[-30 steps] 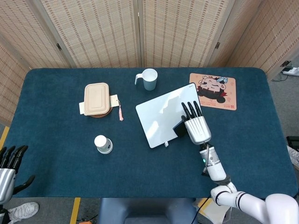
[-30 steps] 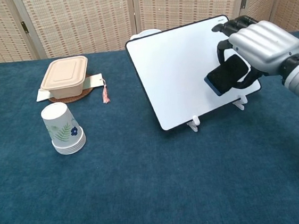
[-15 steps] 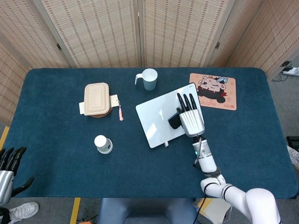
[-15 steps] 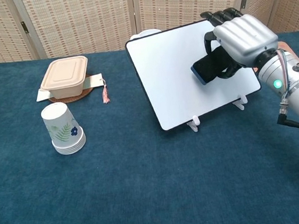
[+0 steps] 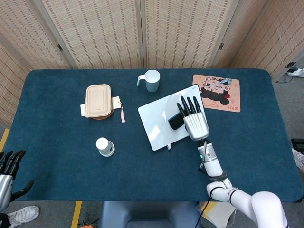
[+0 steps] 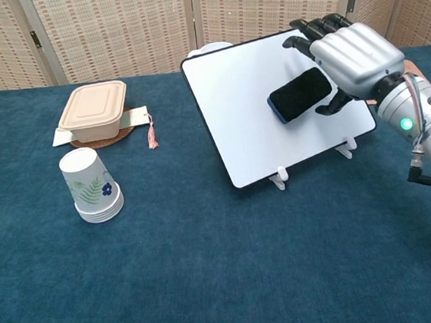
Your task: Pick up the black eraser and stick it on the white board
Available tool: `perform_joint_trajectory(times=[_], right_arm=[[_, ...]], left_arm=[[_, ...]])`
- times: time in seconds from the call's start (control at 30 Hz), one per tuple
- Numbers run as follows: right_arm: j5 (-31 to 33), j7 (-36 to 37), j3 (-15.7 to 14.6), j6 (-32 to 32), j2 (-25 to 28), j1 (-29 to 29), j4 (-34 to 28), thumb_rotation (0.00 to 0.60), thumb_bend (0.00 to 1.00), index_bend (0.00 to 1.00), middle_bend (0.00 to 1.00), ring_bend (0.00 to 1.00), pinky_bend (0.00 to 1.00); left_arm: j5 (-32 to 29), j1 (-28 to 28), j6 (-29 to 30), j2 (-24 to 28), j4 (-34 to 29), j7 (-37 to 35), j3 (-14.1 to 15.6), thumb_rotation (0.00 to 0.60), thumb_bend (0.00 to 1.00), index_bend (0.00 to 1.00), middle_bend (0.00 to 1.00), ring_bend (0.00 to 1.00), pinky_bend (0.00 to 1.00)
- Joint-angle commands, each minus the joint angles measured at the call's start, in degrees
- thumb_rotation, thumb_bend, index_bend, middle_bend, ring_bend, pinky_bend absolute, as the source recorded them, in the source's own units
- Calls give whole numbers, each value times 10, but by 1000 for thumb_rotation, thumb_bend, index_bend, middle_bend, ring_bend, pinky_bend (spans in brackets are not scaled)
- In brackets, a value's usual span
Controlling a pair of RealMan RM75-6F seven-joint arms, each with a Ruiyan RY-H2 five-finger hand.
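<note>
Black eraser (image 6: 299, 95) lies against white board (image 6: 250, 119).

black eraser (image 6: 299, 95), white board (image 6: 245, 112), dark blue table (image 6: 211, 270), beige box (image 6: 94, 110)

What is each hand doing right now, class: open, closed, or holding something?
Left hand: open, holding nothing, off the table's corner.
Right hand: open, just released the black eraser on the white board.
</note>
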Motion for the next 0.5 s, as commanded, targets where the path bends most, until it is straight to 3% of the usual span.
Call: perform_joint_trajectory(times=[0.03, 0.27, 0.37, 0.5], right_arm=[[-14, 0, -37, 32, 68, -52, -101, 600, 188, 88, 0, 0, 0], [-36, -42, -143, 80, 307, -175, -429, 600, 187, 54, 0, 0, 0], [-35, -62, -183, 87, 383, -212, -507, 600, 187, 28, 0, 0, 0], [-21, -52, -213, 91, 432, -248, -555, 600, 187, 21, 0, 0, 0]], left_arm=[[-3, -1, -3, 1, 0, -4, -2, 600, 237, 83, 164, 101, 0], [-4, -2, -5, -6, -3, 17, -4, 600, 237, 85, 164, 102, 0], [0, -2, -8, -10, -5, 30, -1, 600, 238, 85, 164, 102, 0], [1, 0, -2, -13, -5, 38, -2, 600, 237, 85, 164, 102, 0]])
